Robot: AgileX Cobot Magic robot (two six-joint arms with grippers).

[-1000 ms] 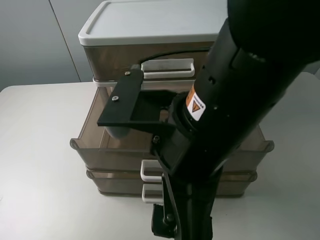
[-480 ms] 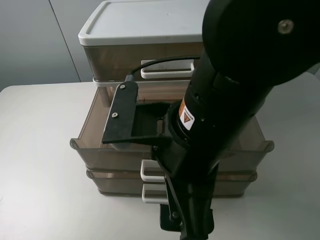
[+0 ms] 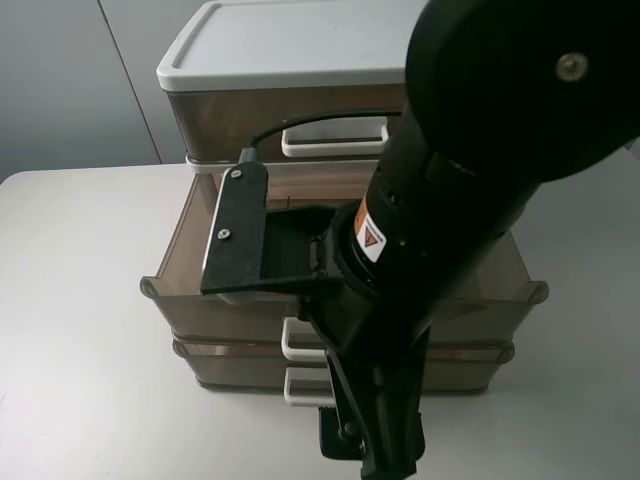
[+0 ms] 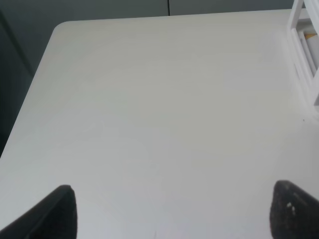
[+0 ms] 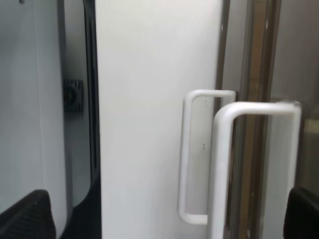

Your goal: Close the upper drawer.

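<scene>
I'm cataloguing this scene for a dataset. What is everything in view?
drawer cabinet: one, translucent brown with a white lid, back of the table
top drawer: one, brown, pushed in under the lid
open drawer: one, brown, pulled forward below it
bottom drawer: one, brown, front showing just beneath
handles: three, white, one per drawer front
table: one, white, under the cabinet
wall: grey, behind
right arm: black, orange label, over the drawers
right gripper: open, facing the handles
left gripper: open, above bare table
</scene>
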